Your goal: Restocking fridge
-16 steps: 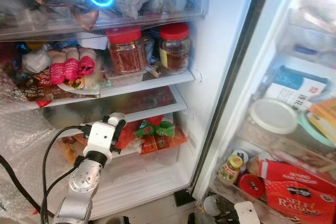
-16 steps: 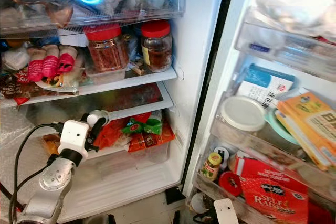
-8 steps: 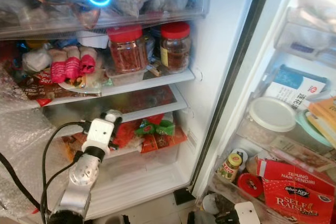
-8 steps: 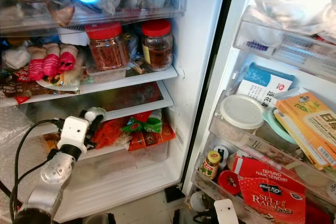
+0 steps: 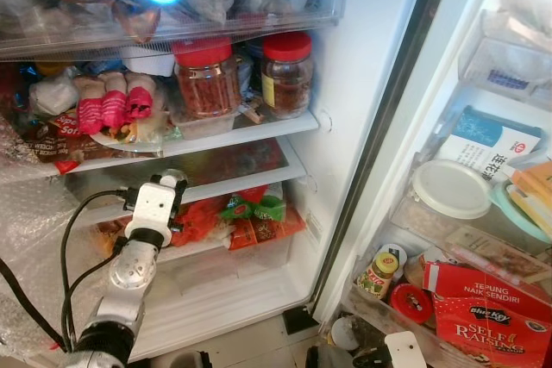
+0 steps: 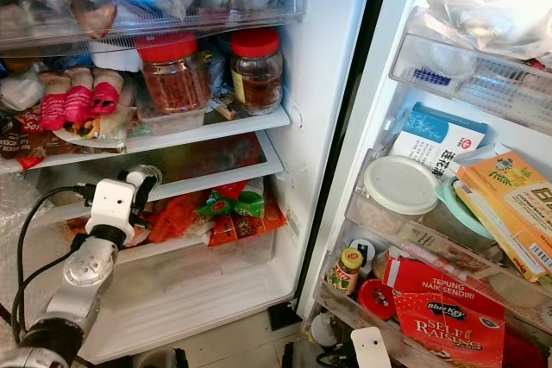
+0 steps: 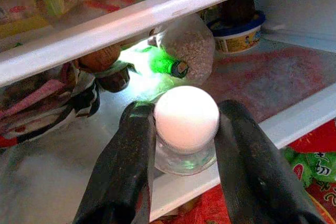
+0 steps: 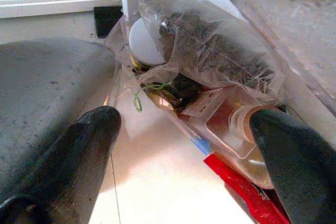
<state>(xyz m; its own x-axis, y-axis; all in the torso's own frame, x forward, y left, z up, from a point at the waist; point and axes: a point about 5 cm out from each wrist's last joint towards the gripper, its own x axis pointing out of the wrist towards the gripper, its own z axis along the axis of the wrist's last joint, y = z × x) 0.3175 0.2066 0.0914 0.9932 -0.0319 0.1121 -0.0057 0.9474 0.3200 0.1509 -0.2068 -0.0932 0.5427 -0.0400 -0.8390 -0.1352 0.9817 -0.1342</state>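
Gripping a white-capped jar [image 7: 186,124], the left gripper [image 7: 184,145] hides its label; right gripper [image 8: 184,145] fingers apart.

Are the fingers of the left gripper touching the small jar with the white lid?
Touching. In the left wrist view, both black fingers of the left gripper press against the sides of the small jar, with no gap visible.

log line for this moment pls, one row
task: restock fridge | left gripper: shut on white-lidded jar at lower shelf edge | right gripper: open, idle near floor, over bagged groceries
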